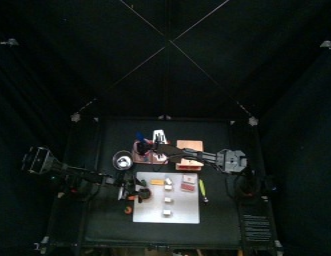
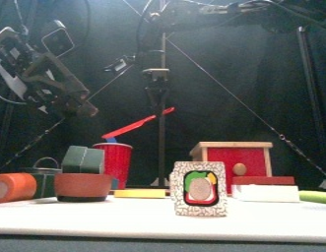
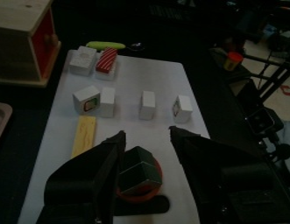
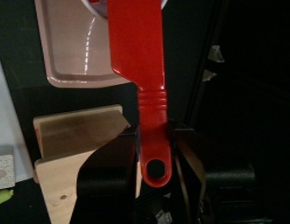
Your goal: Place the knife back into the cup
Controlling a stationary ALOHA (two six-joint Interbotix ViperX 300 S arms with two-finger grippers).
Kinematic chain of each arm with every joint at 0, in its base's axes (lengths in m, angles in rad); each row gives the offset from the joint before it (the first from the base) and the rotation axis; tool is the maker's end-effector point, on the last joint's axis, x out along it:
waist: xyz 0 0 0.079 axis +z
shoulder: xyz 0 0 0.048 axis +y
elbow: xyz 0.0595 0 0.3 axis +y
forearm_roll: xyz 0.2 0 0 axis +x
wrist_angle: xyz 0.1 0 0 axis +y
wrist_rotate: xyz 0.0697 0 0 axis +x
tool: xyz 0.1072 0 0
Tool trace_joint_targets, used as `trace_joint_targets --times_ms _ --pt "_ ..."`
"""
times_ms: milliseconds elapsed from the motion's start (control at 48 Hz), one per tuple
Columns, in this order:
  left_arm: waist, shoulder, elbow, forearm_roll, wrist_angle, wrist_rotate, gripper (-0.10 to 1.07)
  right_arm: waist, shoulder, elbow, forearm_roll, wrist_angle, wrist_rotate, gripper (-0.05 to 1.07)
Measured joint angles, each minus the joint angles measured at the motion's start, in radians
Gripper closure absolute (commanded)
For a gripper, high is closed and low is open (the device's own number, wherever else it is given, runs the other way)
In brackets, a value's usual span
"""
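Top view: small black counter (image 1: 101, 225) in the middle of the curtained pen. Left arm in from the left, its fingers (image 1: 126, 185) near the counter's left part. Right arm in from the right, reaching toward the far middle. White sheet (image 1: 168, 197) on the near half, carrying several small blocks. Tan box (image 1: 191, 146) at the far middle. Details of cup and knife too small to tell here.

Front view: reddish-pink cup (image 2: 112, 162) upright on the counter, left of centre. Red knife (image 2: 139, 124) slanting above it, lower end at the cup's rim, upper end rising to the right; depth inside the cup not visible. Beside the cup: dark green object (image 2: 83, 159), reddish-brown bowl (image 2: 83, 186), orange cylinder (image 2: 14, 187). Small white block with a picture on its face standing at centre front. Wooden box with red front (image 2: 236, 157) on the right.

Left wrist view: left fingers (image 3: 145, 162) spread apart above the white sheet, nothing between them; a dark green and red object (image 3: 137, 171) lying below. White blocks (image 3: 150, 104) farther along the sheet, yellow strip (image 3: 86, 136) beside.

Right wrist view: right fingers (image 4: 152, 171) partly closed, clamped on the knife's red handle (image 4: 153, 122); blade extending over the pink cup's rim (image 4: 77, 80). Tan box alongside.
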Motion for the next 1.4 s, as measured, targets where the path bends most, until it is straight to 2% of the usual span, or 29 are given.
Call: trace_joint_targets --times_ms 958,1250,1396 --pt "0.000 0.000 0.000 0.000 0.000 0.000 0.15 -0.015 0.020 -0.002 0.038 0.000 -0.009 0.49" --pt "0.000 0.002 0.002 0.000 0.000 -0.002 0.15 -0.015 0.021 -0.002 0.038 0.000 -0.008 0.34" --pt "0.000 0.000 0.002 0.000 0.000 0.000 0.15 -0.015 0.021 -0.002 0.034 0.000 -0.008 0.31"
